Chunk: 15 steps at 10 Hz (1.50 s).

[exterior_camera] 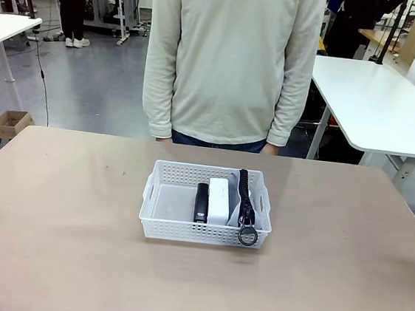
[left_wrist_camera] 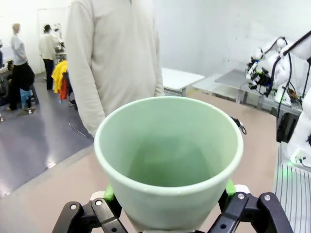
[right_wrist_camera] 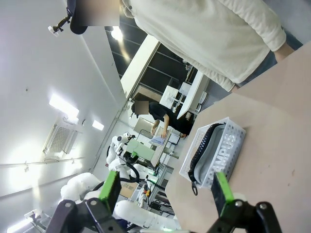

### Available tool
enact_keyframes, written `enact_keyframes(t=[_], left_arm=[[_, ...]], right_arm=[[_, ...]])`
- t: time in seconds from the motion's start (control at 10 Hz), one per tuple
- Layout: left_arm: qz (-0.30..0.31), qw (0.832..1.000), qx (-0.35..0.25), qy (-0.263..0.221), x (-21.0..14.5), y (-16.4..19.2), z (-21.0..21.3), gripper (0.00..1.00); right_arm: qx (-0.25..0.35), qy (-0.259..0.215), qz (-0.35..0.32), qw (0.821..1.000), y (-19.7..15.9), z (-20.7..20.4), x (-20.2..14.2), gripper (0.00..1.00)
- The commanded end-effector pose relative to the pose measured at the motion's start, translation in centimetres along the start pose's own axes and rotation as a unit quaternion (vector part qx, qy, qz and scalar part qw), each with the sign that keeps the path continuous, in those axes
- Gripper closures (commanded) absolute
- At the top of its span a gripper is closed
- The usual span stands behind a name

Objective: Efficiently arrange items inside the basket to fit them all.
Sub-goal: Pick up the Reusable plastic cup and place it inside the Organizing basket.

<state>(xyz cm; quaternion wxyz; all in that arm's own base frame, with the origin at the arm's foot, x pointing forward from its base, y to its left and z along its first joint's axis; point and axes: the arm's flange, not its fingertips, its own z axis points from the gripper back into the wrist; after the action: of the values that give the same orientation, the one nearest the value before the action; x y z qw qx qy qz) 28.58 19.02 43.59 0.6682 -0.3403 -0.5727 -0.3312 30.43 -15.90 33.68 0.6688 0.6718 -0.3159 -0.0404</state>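
While the left claw (left_wrist_camera: 167, 204) grips the pale green cup (left_wrist_camera: 168, 160) above the bench (exterior_camera: 53, 213), the right claw (right_wrist_camera: 165, 194) gapes wide; stapler (exterior_camera: 201, 202), white box (exterior_camera: 218, 200) and pouch (exterior_camera: 245, 197) sit in the basket (exterior_camera: 163, 229).

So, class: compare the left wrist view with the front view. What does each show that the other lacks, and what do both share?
Left wrist view alone: the left gripper shut on the pale green plastic cup, its mouth facing the camera. Front view alone: the shallow white lattice basket holding the small black stapler, the white rounded box device and the grey pouch's black zipper strap. Both: the brown table and the person in a cream sweater.
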Motion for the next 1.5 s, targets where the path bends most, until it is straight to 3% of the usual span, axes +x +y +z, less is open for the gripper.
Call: enact_keyframes(t=[0.0, 0.3, 0.4, 0.6, 0.9, 1.1, 1.4], left_arm=[[-0.007, 1.000, -0.014, 0.017, -0.4, 0.7, -2.4, 1.00], [-0.007, 1.000, -0.014, 0.017, -0.4, 0.7, -2.4, 1.00], [0.003, 1.000, -0.014, 0.016, -0.5, 0.4, -1.7, 0.10], [0.034, 0.998, 0.015, 0.052, 2.0, -3.4, -5.6, 0.10], [0.039, 0.989, -0.062, 0.127, 4.5, -9.3, -15.4, 0.10], [0.051, 0.982, -0.073, 0.164, 4.1, -13.9, -22.9, 0.10], [0.065, 0.968, 0.024, 0.240, -0.2, -20.0, -32.8, 0.10]], right_arm=[[0.003, 0.006, 0.000, 1.000, 0.4, 0.2, -0.2, 0.00], [0.003, 0.006, 0.000, 1.000, 0.4, 0.2, -0.2, 0.00], [0.003, 0.006, 0.000, 1.000, 0.4, 0.2, -0.2, 0.00], [0.003, 0.006, 0.000, 1.000, 0.4, 0.2, -0.2, 0.00], [0.003, 0.006, 0.000, 1.000, 0.4, 0.2, -0.2, 0.00], [0.003, 0.006, 0.000, 1.000, 0.4, 0.2, -0.2, 0.00], [0.003, 0.006, 0.000, 1.000, 0.4, 0.2, -0.2, 0.00]])
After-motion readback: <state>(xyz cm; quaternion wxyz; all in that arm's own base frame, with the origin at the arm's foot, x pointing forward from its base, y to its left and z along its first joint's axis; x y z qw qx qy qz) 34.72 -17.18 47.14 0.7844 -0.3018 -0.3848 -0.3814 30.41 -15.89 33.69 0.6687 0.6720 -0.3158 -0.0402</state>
